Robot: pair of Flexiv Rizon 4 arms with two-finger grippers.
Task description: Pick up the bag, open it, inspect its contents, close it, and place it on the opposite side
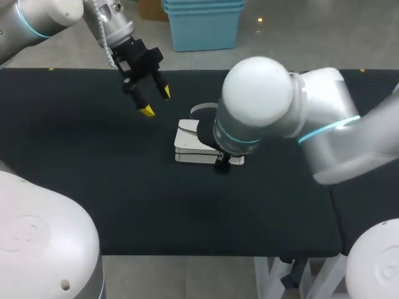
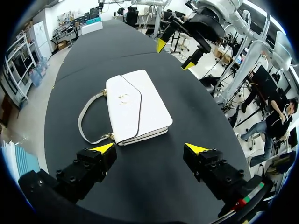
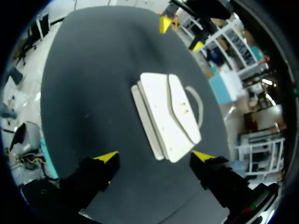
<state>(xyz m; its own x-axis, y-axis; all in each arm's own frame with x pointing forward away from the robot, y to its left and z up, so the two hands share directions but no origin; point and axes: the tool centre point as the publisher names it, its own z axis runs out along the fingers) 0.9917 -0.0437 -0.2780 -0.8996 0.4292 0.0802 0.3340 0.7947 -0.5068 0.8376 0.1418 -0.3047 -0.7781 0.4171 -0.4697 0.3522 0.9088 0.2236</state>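
A white flap handbag (image 1: 187, 144) lies flat on the black table near its middle, its thin handle (image 2: 86, 123) curled beside it. My left gripper (image 1: 156, 101) hangs open above the table, behind and left of the bag. In the left wrist view the bag (image 2: 135, 105) lies just ahead of the open left gripper (image 2: 149, 148). My right arm covers the bag's right part in the head view. In the right wrist view the right gripper (image 3: 155, 156) is open above the bag (image 3: 168, 114), holding nothing. Each wrist view shows the other gripper (image 2: 175, 55) (image 3: 181, 35) beyond the bag.
The black tabletop (image 1: 75, 162) stretches wide to both sides of the bag. Its front edge (image 1: 187, 254) runs near the robot's base. No other object shows on the table.
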